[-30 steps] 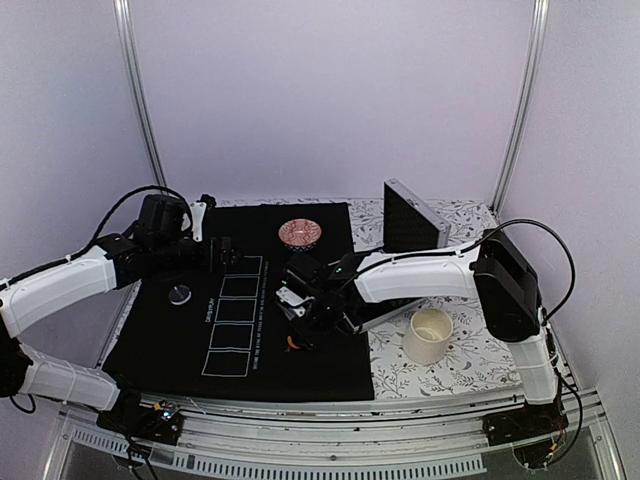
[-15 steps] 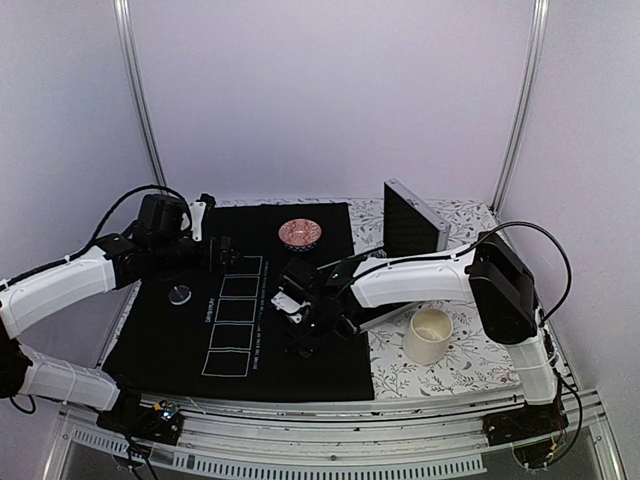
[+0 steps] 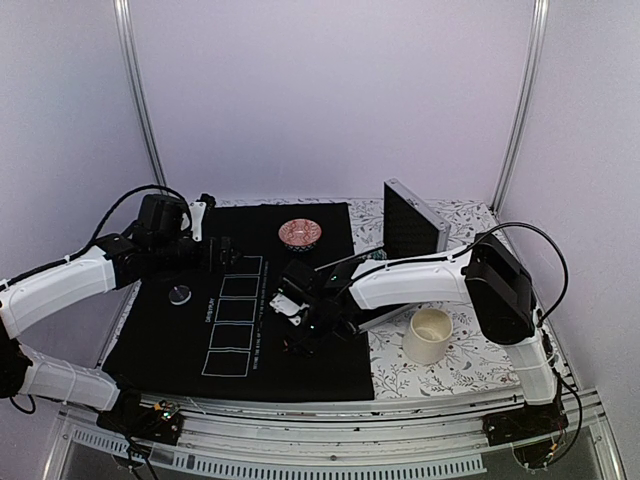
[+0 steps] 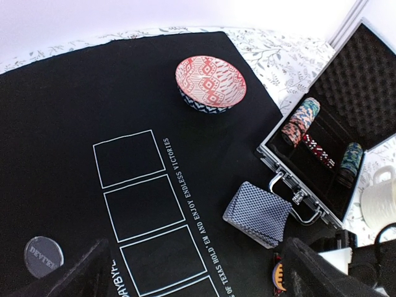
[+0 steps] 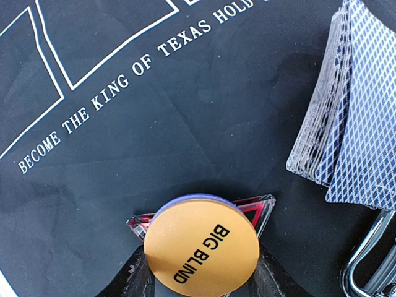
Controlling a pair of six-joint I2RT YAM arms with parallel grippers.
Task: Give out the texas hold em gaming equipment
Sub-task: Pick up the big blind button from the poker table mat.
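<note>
Right fingers sit half-open astride the stiff, slick BIG BLIND disc, grip unclear; I'd pinch its thin edges.

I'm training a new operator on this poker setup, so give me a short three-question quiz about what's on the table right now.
1. True or false: the red patterned bowl is empty.
2. What words are printed on the orange disc?
3. The card deck lies: A, on the black mat beside the open case; B, inside the case; C, in the bowl.
Key: 1 true; 2 BIG BLIND; 3 A.
</note>
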